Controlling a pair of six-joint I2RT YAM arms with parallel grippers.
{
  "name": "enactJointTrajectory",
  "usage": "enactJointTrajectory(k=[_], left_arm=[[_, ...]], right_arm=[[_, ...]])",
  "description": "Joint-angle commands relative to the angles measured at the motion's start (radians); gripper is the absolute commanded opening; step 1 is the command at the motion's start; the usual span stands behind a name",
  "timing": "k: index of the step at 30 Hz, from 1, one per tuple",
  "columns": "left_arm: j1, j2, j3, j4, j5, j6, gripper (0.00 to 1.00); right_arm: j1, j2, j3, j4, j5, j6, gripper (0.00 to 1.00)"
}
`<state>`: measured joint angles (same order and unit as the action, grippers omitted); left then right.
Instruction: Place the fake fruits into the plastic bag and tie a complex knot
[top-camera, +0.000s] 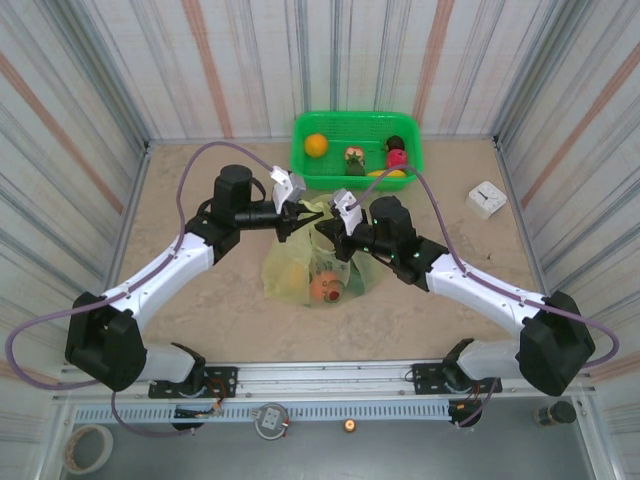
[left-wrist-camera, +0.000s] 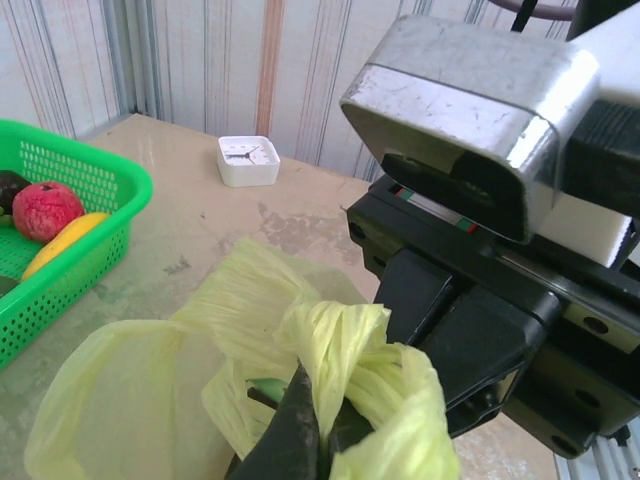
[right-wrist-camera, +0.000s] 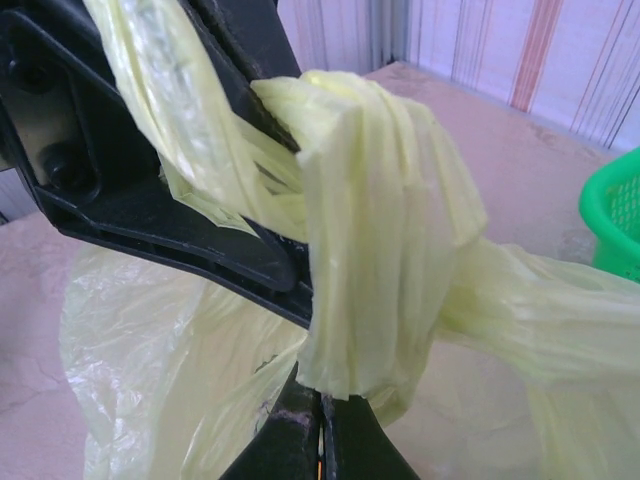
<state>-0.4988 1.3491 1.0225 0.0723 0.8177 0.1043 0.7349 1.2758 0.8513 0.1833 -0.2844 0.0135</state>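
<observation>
The yellow-green plastic bag (top-camera: 310, 268) sits mid-table with fake fruits inside; an orange one (top-camera: 323, 288) shows through the film. Its handles are twisted together above it. My left gripper (top-camera: 295, 213) is shut on one handle strand (left-wrist-camera: 330, 350), with my right arm's wrist housing (left-wrist-camera: 470, 110) close in front of it. My right gripper (top-camera: 337, 228) is shut on the other strand (right-wrist-camera: 375, 250), which wraps over the left gripper's black fingers (right-wrist-camera: 180, 235). More fake fruits lie in the green basket (top-camera: 305, 158): an orange one (top-camera: 316, 145), a red one (left-wrist-camera: 45, 210), a yellow one (left-wrist-camera: 62, 243).
The green basket stands at the back centre against the wall. A small white square clock (top-camera: 486, 199) lies on the table to the right of it. Striped walls enclose the table on three sides.
</observation>
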Motion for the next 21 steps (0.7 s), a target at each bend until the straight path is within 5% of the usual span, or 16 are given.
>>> enactJointTrajectory(k=[1,7,9,17,21], left_arm=[[-0.001,-0.02,-0.005,0.064,0.029,-0.003,0.0],[-0.002,-0.04,-0.017,0.063,0.028,0.022,0.0],[-0.001,-0.045,-0.019,0.067,0.032,0.027,0.0],[-0.003,-0.059,-0.031,0.073,0.04,0.042,0.0],[-0.003,-0.066,-0.034,0.081,0.052,0.046,0.0]], right_arm=[[0.005,-0.008,-0.002,-0.038,0.017,-0.026,0.11],[-0.007,-0.117,0.029,-0.16,0.003,-0.074,0.46],[-0.017,-0.156,0.041,-0.222,-0.046,-0.094,0.51],[-0.068,-0.315,0.121,-0.501,-0.255,-0.196,0.47],[-0.119,-0.318,0.144,-0.567,-0.251,-0.211,0.32]])
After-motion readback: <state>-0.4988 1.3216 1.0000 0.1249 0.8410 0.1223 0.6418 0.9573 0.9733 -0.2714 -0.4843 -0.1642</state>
